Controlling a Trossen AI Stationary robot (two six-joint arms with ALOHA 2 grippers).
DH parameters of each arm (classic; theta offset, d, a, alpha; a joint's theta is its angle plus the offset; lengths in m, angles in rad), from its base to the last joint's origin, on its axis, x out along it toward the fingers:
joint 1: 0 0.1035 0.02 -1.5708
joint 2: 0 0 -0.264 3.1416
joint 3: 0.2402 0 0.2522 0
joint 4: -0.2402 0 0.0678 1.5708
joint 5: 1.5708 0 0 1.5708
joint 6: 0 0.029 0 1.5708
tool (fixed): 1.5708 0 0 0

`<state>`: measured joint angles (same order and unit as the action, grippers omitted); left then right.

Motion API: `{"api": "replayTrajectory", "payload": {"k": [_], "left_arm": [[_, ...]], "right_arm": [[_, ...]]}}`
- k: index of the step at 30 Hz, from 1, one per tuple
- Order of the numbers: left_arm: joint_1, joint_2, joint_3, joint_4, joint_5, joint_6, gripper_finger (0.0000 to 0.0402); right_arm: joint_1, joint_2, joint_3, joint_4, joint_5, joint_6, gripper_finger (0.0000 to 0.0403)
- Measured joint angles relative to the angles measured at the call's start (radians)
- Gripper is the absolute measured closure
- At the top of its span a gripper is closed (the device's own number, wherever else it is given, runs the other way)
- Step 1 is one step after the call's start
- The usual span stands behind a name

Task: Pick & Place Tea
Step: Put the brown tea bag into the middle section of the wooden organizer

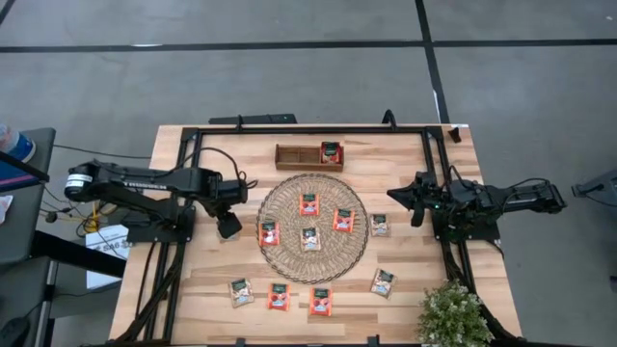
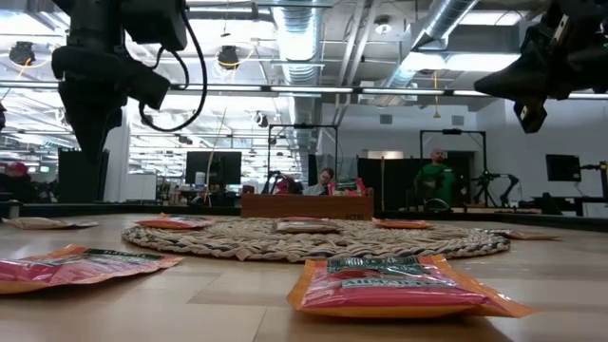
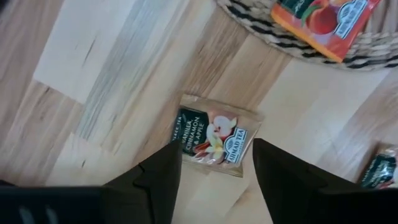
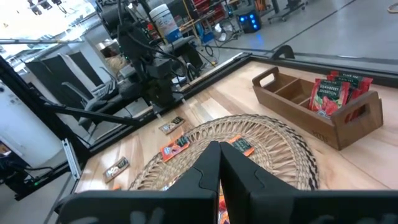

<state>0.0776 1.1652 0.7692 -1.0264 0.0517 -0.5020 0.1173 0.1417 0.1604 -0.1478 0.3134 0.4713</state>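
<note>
My left gripper (image 1: 228, 226) (image 3: 216, 149) hangs open, pointing down, just off the left edge of the round woven mat (image 1: 311, 227). A pale tea sachet (image 3: 214, 134) lies flat on the table straight below it, framed by the two fingers, which stand clear above it. In the high view the gripper hides this sachet. Several more sachets lie on the mat, among them a red one (image 1: 308, 203), and several lie on the table near the front edge, such as one (image 1: 279, 296). My right gripper (image 1: 403, 195) (image 4: 217, 168) waits shut and level at the right.
A brown wooden tray (image 1: 294, 156) stands behind the mat with a red sachet (image 1: 331, 152) in its right compartment. A small potted plant (image 1: 451, 313) sits at the front right corner. Black frame rails (image 1: 183, 173) run along the table's sides and back.
</note>
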Motion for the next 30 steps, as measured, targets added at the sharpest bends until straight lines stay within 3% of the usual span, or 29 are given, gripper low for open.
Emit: {"api": "replayTrajectory", "payload": {"k": [6, 14, 20, 30], "left_arm": [[0.0, 0.034, -0.002, -0.036, -0.007, 0.045, 0.0154], [0.0, 0.039, -0.116, -0.028, -0.003, 0.021, 0.0082], [0.0, 0.037, -0.125, 0.005, -0.005, 0.1, 0.0076], [0.001, 0.049, -0.125, 0.125, -0.031, 0.089, 0.0076]], "right_arm": [[0.0, 0.0, 0.0, 0.0, 0.0, 0.0, 0.0403], [0.0, 0.0, 0.0, 0.0, 0.0, -0.001, 0.0403], [0.0, 0.0, 0.0, -0.001, -0.001, 0.0, 0.0403], [0.0, 0.0, 0.0, 0.0, 0.0, 0.0, 0.0403]]}}
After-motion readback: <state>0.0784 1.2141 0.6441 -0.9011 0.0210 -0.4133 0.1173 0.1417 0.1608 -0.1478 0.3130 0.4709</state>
